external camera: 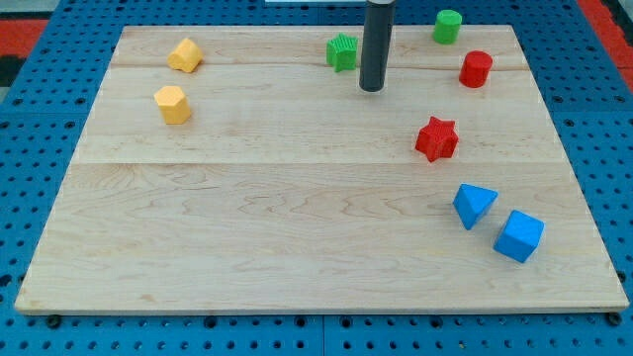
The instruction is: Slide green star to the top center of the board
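The green star (342, 51) sits near the view's top centre of the wooden board (247, 227). My tip (371, 89) is just to the right of the star and a little below it, a small gap apart from it. The rod rises straight up out of the view's top.
A green cylinder (447, 27) and a red cylinder (476, 69) are at the top right. A red star (436, 138) is right of centre. A blue triangular block (474, 206) and a blue cube (519, 235) are at the lower right. Two yellow blocks (184, 55) (172, 104) are at the upper left.
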`<state>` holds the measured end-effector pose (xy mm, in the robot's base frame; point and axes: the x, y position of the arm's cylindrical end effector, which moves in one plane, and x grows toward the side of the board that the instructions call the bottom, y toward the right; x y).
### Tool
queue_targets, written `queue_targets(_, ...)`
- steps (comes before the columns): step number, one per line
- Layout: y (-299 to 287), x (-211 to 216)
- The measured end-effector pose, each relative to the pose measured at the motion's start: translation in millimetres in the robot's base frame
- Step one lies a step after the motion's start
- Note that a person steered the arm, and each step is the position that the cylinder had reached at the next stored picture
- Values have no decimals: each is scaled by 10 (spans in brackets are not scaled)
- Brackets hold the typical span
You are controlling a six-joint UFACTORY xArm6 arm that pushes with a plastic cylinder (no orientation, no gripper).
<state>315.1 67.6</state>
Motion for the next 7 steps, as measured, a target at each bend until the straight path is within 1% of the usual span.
queue_targets(5,-135,-10)
queue_targets(6,-200,-71)
queue_targets(7,-190,-305)
